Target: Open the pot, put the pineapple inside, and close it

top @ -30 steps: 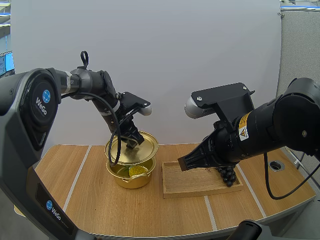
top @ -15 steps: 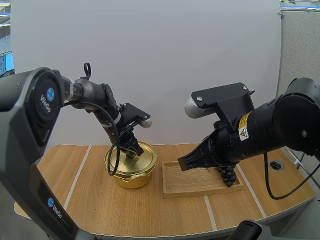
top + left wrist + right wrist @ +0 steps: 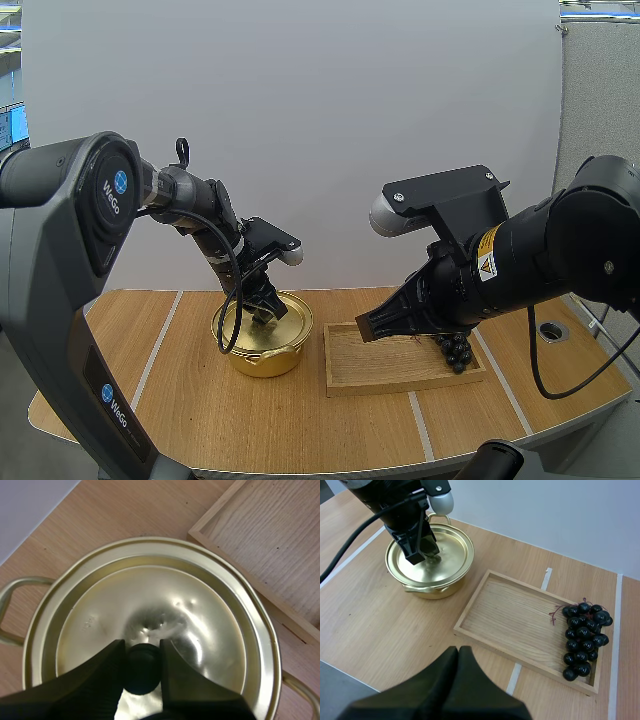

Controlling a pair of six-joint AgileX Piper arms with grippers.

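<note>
Table: wood. Tray right of pot. Pot shut, lid seated flat on rim. Right gripper above tray, fingers pressed together, empty. Grapes at tray's right end. Left gripper pinches lid's knob. Lid likely light, stiff, slick metal; knob only sound hold.

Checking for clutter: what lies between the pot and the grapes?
The right wrist view shows a narrow strip of table beside the pot, then the bare floor of the wooden tray; the grapes lie in its far end.
</note>
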